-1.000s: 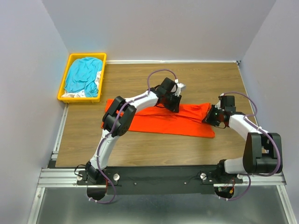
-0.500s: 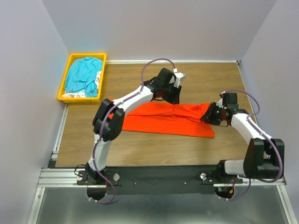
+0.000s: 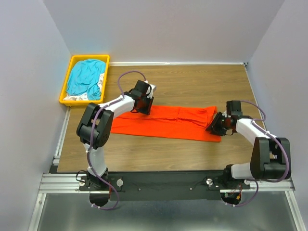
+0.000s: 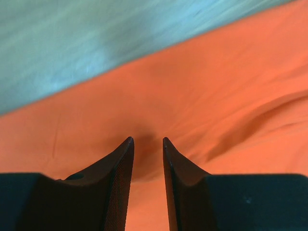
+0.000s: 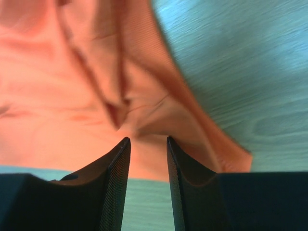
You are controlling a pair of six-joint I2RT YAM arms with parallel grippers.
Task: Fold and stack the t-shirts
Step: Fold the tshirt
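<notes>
We count one orange-red t-shirt [image 3: 168, 122] on the worktop [image 3: 192, 82], lying as a long strip running left to right, creased and bunched near its right end. One teal t-shirt [image 3: 85, 77] sits crumpled in the yellow bin [image 3: 64, 91] at the far-left corner, on top of some white fabric [image 3: 77, 97]; we can't tell how many white pieces there are.

Two arms, two hands.

The left arm is folded at the elbow and reaches in from the left. The left hand [image 3: 144, 108] is over the strip's far edge near its left end, pointing down at the cloth. Its fingers [image 4: 115, 183] stand slightly apart with a narrow gap and nothing pinched. We can't tell whether the tips touch the cloth.

The right arm is bowed out to the right. The right hand [image 3: 215, 127] is at the strip's right end, near the front corner. Its fingers [image 5: 113, 183] are also parted, with no cloth between them. Shirt folds lie just past the tips, with bare wood to the right.
</notes>
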